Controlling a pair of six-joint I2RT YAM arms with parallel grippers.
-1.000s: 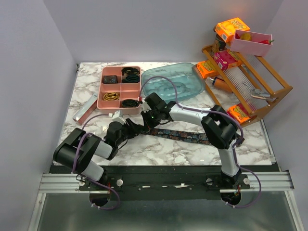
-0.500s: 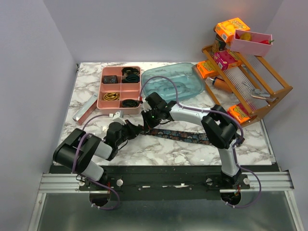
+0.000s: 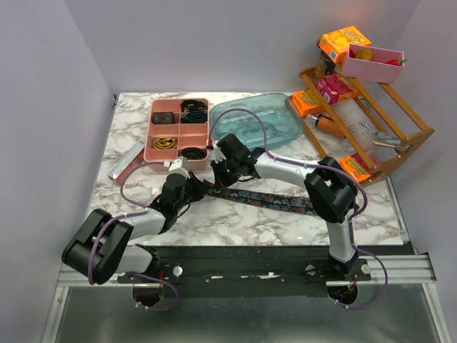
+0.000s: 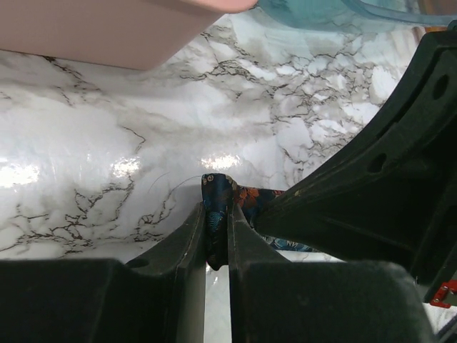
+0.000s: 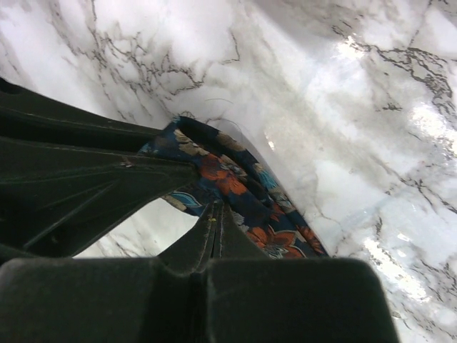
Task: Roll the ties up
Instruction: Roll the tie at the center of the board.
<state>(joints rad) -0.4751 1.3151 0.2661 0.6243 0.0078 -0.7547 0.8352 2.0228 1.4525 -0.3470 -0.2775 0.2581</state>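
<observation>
We see a white marble-patterned bench, veined in grey and glossy enough to carry bright spots of glare. Toward its far left stands a pink plastic compartmented tray. Just beside that, to the right, is a translucent teal plastic tub. A slanted wooden rack takes up the right edge. Near the tray's left side a flat grey bar lies at an angle. Across the middle we find a long narrow necktie of dark navy fabric with an orange and pale-blue floral print. It lies flat from the right toward the centre. Its left end rises off the surface, nipped by the left pincer and the right pincer, which meet there.
</observation>
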